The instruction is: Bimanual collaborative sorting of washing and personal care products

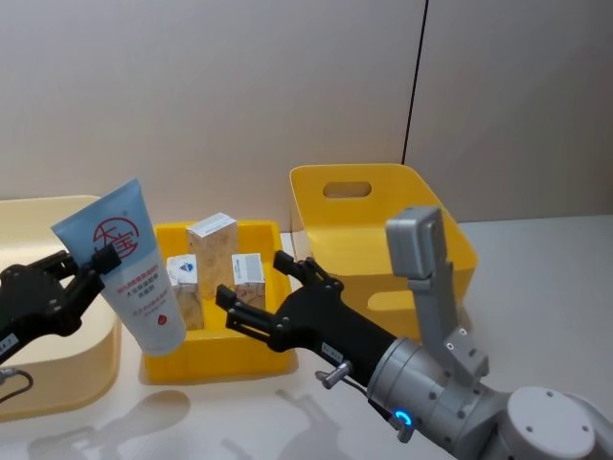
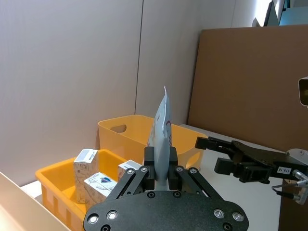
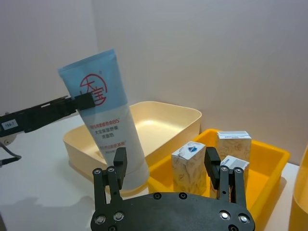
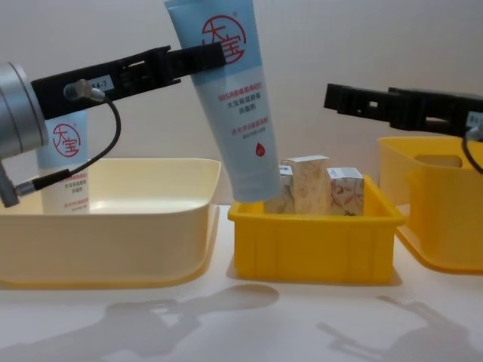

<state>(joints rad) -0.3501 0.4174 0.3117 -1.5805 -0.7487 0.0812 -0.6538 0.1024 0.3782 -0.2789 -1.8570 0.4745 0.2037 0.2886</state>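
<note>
Nearest to the robot, the right gripper (image 1: pixel 254 287) is open, its jaws wide apart. It hangs in the air above the right side of the small yellow tray (image 1: pixel 211 369), at about 3 o'clock from the tray's middle, and touches nothing. At about 9 o'clock from the tray, the left gripper (image 1: pixel 96 261) is closed on a light-blue tube (image 1: pixel 134 273) and grips it near its flat sealed end. The tube is in the air, a little tilted, with the cap end downward just above the tray's left edge. Inside the tray three leaf-patterned cartons (image 1: pixel 211 240) stand upright, close together. Left of the tray sits a pale cream bin (image 1: pixel 57 383), and a second light-blue tube (image 4: pixel 64 162) stands in it. Farther back, at about 2 o'clock from the tray, a large yellow bin (image 1: pixel 383 220) rests on the white table (image 1: pixel 556 259).
</note>
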